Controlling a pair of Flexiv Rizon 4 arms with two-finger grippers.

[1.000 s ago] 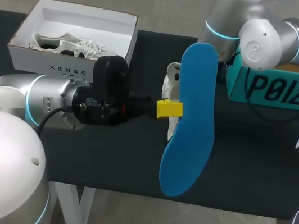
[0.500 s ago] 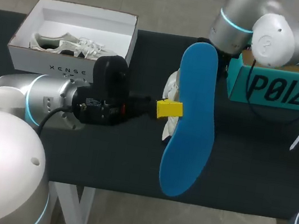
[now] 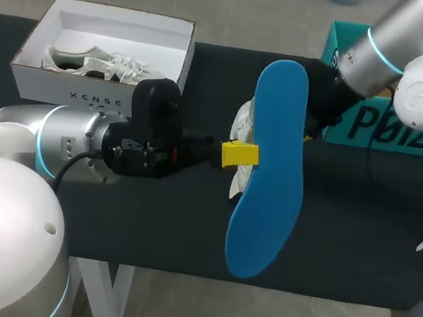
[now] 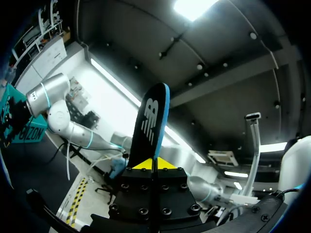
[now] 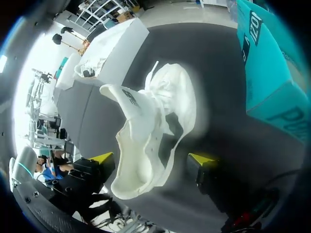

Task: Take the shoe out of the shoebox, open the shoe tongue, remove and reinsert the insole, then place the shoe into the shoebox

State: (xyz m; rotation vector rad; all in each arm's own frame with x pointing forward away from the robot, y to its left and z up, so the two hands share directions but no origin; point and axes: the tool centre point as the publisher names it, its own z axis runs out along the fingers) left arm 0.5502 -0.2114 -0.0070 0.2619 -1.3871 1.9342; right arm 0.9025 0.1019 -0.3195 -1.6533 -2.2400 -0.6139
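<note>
From where I stand, the left end effector (image 3: 241, 154) is pinched on the edge of a long blue foam insole (image 3: 271, 176), holding it up over the dark tabletop (image 3: 361, 230). In the left wrist view the insole (image 4: 150, 124) rises edge-on from between the closed yellow tips, showing its black top face.

The insole hides most of the white lace-up sneaker (image 3: 242, 120) lying on the tabletop behind it, and the right arm's fingers too. The right wrist view shows them: the right end effector (image 5: 151, 158) is spread wide, with the sneaker (image 5: 155, 121) between the fingers, tongue lifted and heel opening nearest. I see no contact.

A white cardboard shoebox (image 3: 97, 94) holds a second white sneaker (image 3: 90, 64), and a teal cardboard box (image 3: 393, 127) is partly hidden by the right arm.
</note>
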